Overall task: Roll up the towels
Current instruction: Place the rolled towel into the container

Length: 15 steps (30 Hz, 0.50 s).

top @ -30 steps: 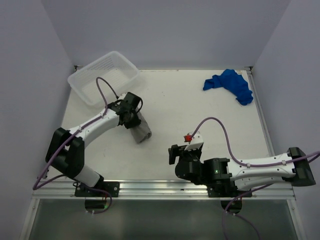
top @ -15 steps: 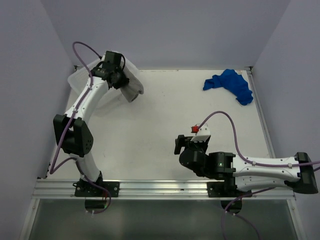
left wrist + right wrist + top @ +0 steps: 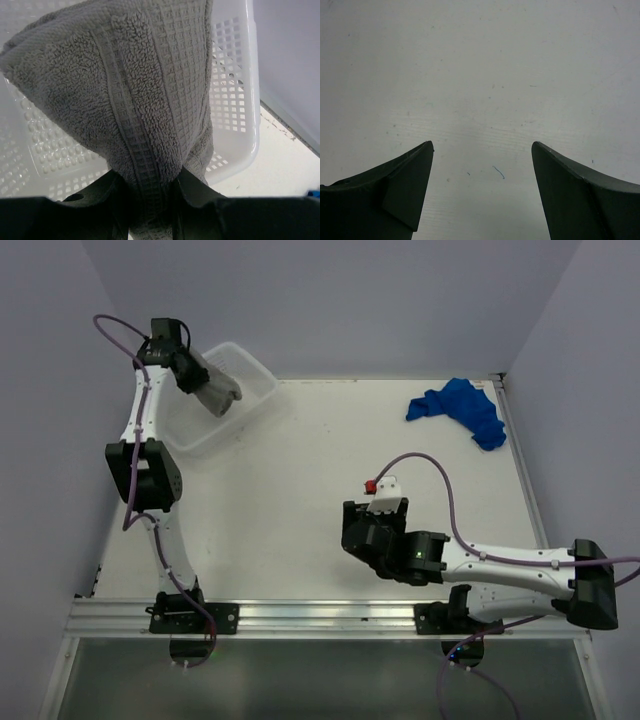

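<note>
I have my left gripper pinching the grey towel, which hangs bunched over the white basket at the far-left corner of the table; the blue towel lies crumpled near the far-right corner. My right gripper is spread wide high above bare tabletop, well apart from both towels.

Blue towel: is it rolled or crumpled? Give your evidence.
Crumpled: the blue towel lies in a loose, uneven heap, with no neat roll visible.
</note>
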Each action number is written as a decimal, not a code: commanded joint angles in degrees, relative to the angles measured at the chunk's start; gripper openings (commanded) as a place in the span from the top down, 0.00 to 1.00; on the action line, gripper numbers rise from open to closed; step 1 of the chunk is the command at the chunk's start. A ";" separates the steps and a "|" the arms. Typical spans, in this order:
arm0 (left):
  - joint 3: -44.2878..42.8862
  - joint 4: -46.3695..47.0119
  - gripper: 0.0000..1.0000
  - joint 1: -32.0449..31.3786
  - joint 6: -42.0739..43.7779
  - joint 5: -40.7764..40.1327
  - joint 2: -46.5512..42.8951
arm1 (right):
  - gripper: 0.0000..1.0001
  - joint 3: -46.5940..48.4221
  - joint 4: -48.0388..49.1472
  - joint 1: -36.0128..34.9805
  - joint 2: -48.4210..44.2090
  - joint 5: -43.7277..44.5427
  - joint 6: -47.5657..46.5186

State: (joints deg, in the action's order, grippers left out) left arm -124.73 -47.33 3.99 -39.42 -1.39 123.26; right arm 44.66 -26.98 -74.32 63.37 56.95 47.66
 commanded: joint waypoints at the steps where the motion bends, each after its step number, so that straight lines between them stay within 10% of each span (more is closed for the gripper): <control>1: -3.77 0.83 1.00 0.49 -0.66 4.81 2.42 | 0.17 3.15 0.44 2.60 1.75 -1.92 -0.99; 15: -4.30 12.61 1.00 0.76 -7.16 10.44 14.01 | 0.17 4.64 4.22 11.12 8.42 -9.04 -5.38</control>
State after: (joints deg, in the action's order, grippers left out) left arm -125.91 -41.12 4.71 -43.99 5.91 136.16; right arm 47.13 -25.28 -64.55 70.26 49.58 43.81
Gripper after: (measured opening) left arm 0.327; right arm 0.830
